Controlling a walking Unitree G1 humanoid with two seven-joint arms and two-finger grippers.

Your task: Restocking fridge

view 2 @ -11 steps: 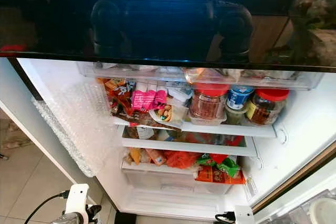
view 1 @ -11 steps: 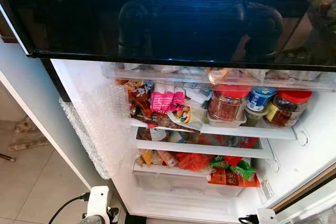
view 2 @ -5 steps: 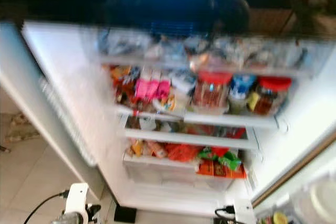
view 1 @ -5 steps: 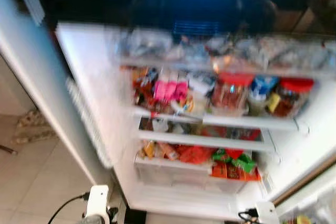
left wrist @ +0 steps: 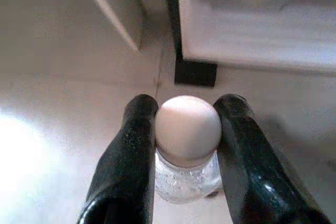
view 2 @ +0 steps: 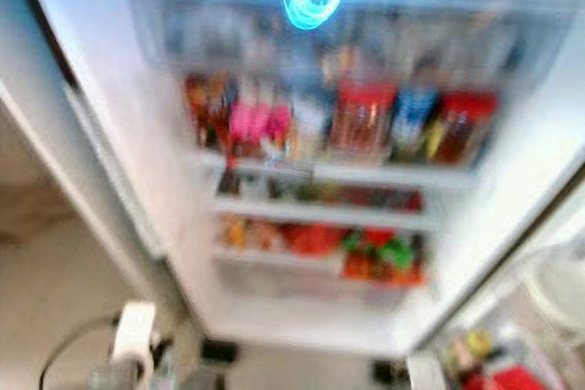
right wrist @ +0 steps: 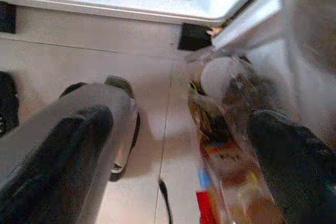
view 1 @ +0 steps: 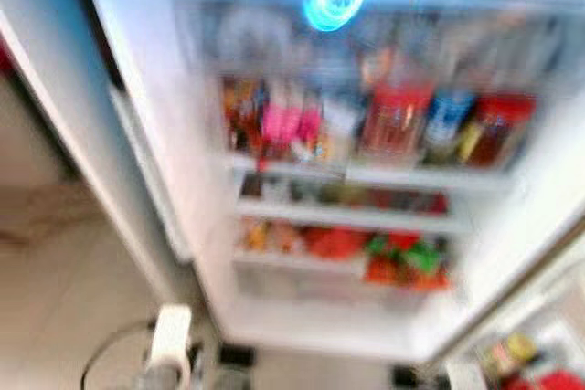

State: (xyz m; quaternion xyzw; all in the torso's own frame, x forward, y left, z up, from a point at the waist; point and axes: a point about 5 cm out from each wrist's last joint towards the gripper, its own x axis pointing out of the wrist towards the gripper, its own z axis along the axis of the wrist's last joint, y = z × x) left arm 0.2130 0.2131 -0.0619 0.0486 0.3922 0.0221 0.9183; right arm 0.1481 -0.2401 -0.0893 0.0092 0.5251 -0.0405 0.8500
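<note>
Fridge (view 1: pixel 366 335): door open, standing just ahead of the robot, head views blurred. Shelves already crowded: red-lidded jars (view 1: pixel 395 121) and a blue-labelled tub on the upper shelf at right, pink packets (view 1: pixel 288 121) at left, red and green packs on the lowest shelf. Left claw (left wrist: pixel 181 129): low over the tiled floor (left wrist: pixel 63 103) near the fridge's foot, pinching a small clear bottle (left wrist: pixel 187 153) with a pale round cap between its two fingers. Right claw (right wrist: pixel 178 145): fingers spread wide, holding nothing, beside the goods (right wrist: pixel 226 145) in the fridge door at right. Progress, as judged: bottle picked up, not yet shelved
</note>
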